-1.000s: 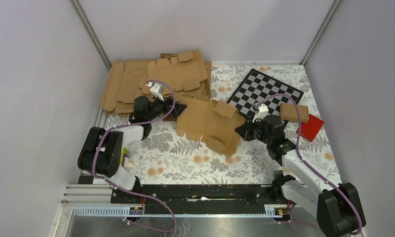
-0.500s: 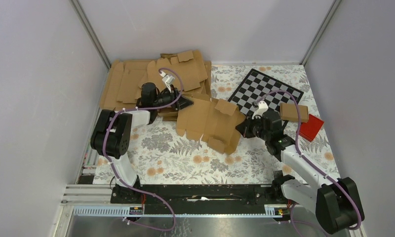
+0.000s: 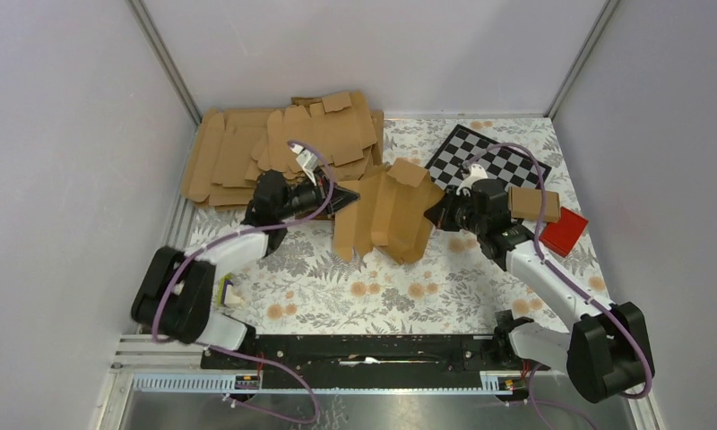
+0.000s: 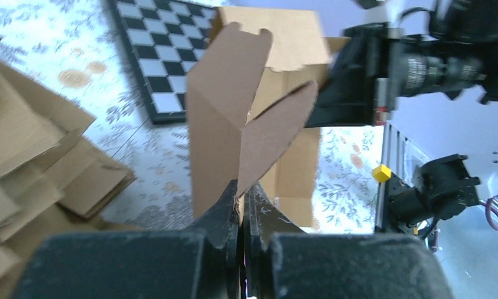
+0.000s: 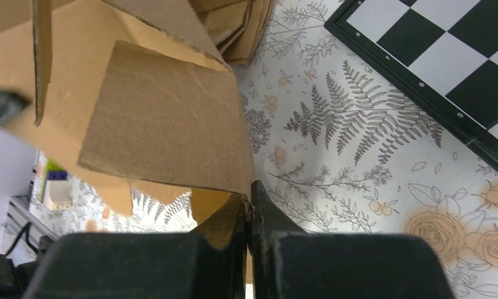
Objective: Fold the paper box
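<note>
**Two arms hold one brown paper box**

The paper box (image 3: 386, 215) is in the middle of the counter (image 3: 337, 287), a bit closer to the far edge. It is one brown card piece with flaps. It is bent up, not flat. Some flaps stick up and some hang down. I cannot tell if its low side touches the counter.

The left end effector (image 3: 348, 199) comes in from the left side. Its two fingers (image 4: 225, 212) are pressed tight together on the left edge of the box, so it is holding the box. In the left wrist view the card stands right above the fingers, folded into a V shape.

The right end effector (image 3: 437, 215) comes in from the right side. Its jaws are pinched tight on the corner of a flap at the right edge of the box, so it holds the box too. The box is between the two end effectors.

A big pile of flat brown card sheets (image 3: 238, 157) lies at the far left corner of the counter, just behind the left arm. A black and white checkerboard (image 3: 503, 166) lies flat near the far right corner. A little red block (image 3: 565, 231) lies close to the right edge.
</note>
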Tool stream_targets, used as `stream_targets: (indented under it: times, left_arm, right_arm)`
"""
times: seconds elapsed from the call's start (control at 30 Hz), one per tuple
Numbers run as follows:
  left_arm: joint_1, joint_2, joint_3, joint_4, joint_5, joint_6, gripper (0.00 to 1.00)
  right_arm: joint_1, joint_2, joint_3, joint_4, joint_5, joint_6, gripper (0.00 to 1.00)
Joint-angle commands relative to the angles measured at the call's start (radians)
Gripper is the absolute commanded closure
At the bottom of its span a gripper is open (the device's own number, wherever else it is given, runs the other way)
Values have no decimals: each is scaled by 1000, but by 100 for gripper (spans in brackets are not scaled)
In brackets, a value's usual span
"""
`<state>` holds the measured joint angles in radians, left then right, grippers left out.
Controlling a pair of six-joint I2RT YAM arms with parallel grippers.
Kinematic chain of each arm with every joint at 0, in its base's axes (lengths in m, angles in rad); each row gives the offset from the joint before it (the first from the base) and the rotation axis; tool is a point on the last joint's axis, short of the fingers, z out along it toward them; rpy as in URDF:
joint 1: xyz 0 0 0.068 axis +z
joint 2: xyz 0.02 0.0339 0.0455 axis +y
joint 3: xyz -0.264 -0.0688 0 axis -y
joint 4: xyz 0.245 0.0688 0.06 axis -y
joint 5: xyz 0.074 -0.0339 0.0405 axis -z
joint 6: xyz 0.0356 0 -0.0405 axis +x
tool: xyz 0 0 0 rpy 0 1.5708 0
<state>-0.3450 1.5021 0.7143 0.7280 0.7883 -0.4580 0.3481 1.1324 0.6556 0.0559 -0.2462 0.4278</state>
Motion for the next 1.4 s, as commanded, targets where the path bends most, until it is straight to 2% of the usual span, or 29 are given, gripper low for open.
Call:
stream_targets:
  times: [0.0,0.13,0.33,0.5,0.67,0.97,1.13,1.37]
  left_arm:
    - [-63,-194,-95,35,-220,15,100]
    - [-92,-319,-182,31,-361,77,100]
    - [-116,-400,-319,159,-488,105,100]
    - [-131,-380,-390,214,-477,83,100]
    - [-137,-373,-427,282,-440,48,100]
    - [-155,-321,-437,322,-390,2,100]
    - [-161,-303,-437,327,-374,-17,100]
    - [-164,-328,-449,290,-372,-6,100]
  right_arm:
    - [38,33,93,28,18,112,98]
    - [113,84,148,57,132,105,97]
    - [171,173,91,297,295,-1,97]
    - [213,223,-3,537,422,-47,98]
    - [259,250,-67,660,487,-27,98]
    - [319,244,-153,685,531,20,97]
    - [326,244,-154,676,496,-4,84]
    - [327,247,-177,645,455,19,76]
